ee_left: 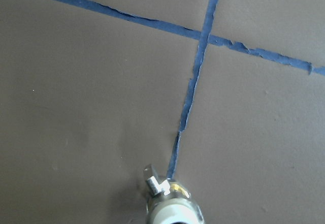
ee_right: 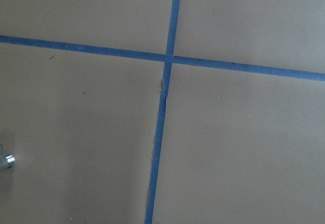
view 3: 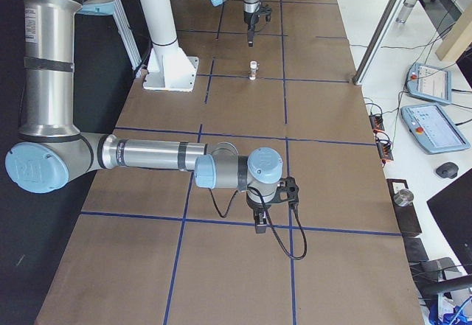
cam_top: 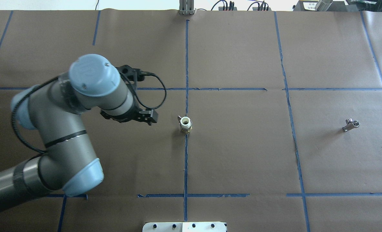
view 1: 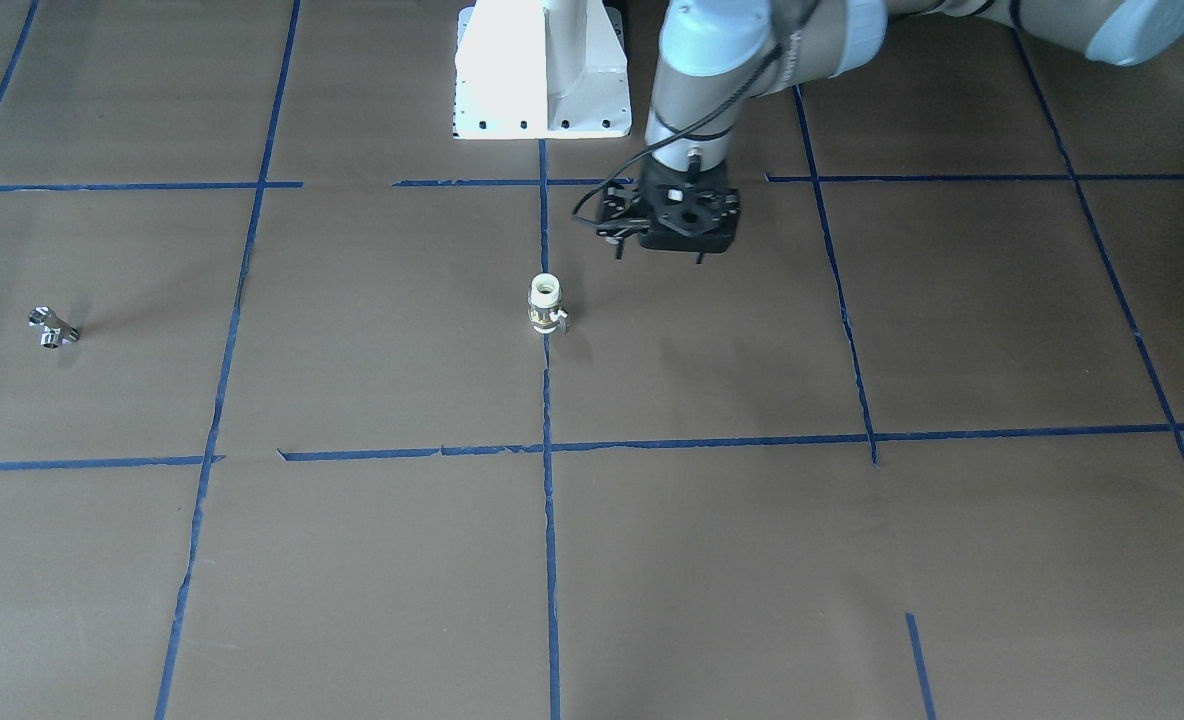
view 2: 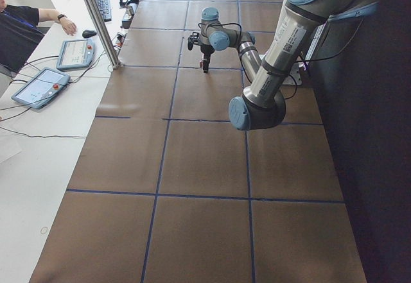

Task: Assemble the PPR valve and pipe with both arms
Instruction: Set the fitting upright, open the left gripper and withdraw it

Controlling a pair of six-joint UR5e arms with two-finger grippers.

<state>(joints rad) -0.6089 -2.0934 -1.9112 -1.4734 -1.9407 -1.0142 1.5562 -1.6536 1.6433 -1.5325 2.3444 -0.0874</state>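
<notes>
Brown paper (view 1: 372,330) crossed by blue tape (view 1: 550,560) covers the work surface.

Front-facing view: the PPR valve (view 1: 547,305) stands upright on a tape line at mid-table, white end up. The left gripper (view 1: 668,218) hangs near it on the robot's side, apart from it. Its jaws are open. The pipe (view 1: 52,328) lies well apart, far out on the robot's right.

Overhead view: the left gripper (cam_top: 145,116) sits beside the PPR valve (cam_top: 185,124) without contact. A cable loop (cam_top: 157,95) bulges from the wrist toward the valve, and I judge it worth watching on the descent. The pipe (cam_top: 351,124) lies alone in its square.

Left wrist view: the PPR valve (ee_left: 170,209) shows only at the bottom edge, lever (ee_left: 154,183) to the upper left. In my judgement the approach is not yet centred. The fingers should straddle the white end with the lever outside them, since a one-sided touch could topple so small a part.

Right wrist view: only a sliver of the pipe (ee_right: 6,161) shows at the left edge, so the arm is not yet over it.

Right side view: the right gripper (view 3: 259,218) points down over the paper. Whether it is released or clenched cannot be told.

Left side view: an operator (view 2: 19,33) and pendants (view 2: 40,85) occupy the side bench, off the work area.
</notes>
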